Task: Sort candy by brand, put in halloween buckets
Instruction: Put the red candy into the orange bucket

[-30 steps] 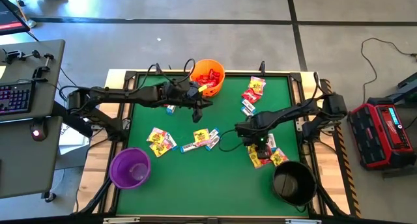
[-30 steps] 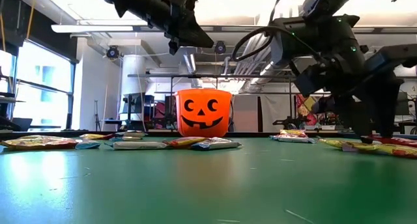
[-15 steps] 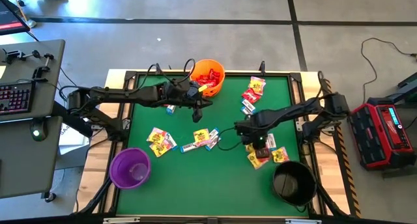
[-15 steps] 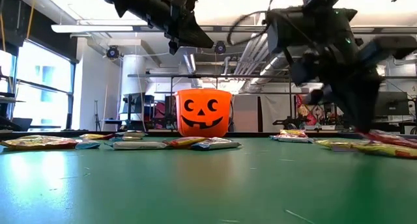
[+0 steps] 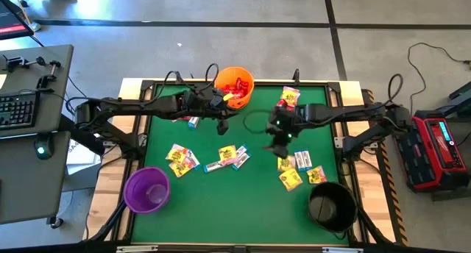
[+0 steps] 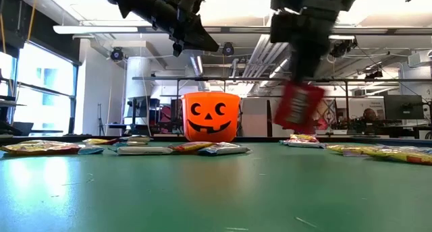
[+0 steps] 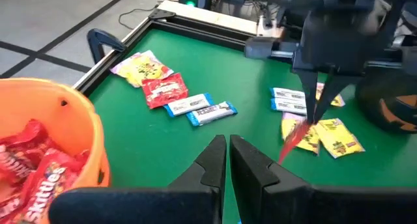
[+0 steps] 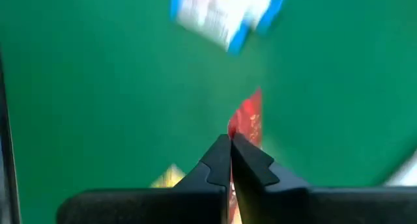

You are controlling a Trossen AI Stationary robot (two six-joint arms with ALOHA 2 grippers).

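Since a second ago your right claw [image 5: 280,145] has swung away from the yellow pile near the black bucket [image 5: 331,206] toward the middle of the desk [image 5: 221,201], and it's carrying a red packet [image 6: 298,105] up off the felt. You can see the fingers pressed tight on the top edge of that packet in the right wrist view, with the wrapper dangling below them. In the low view it hangs well above the green surface, to the right of the orange bucket [image 6: 211,117].

Your left claw [image 5: 223,125] hasn't budged: it hovers just beside the orange bucket, fingers pressed together with nothing between them. That bucket already has a heap of red packets inside.

Everything else is on the desk. You've got a cluster of yellow and white-blue packets [image 5: 234,157] near the centre, another yellow-and-red bunch [image 5: 179,159] above the purple bucket [image 5: 146,190], a mixed group [image 5: 288,97] at the far edge beyond the right claw, and a few yellow and white-blue ones [image 5: 299,170] just beside the black bucket. The purple bucket sits at the near left corner, the black one at the near right.
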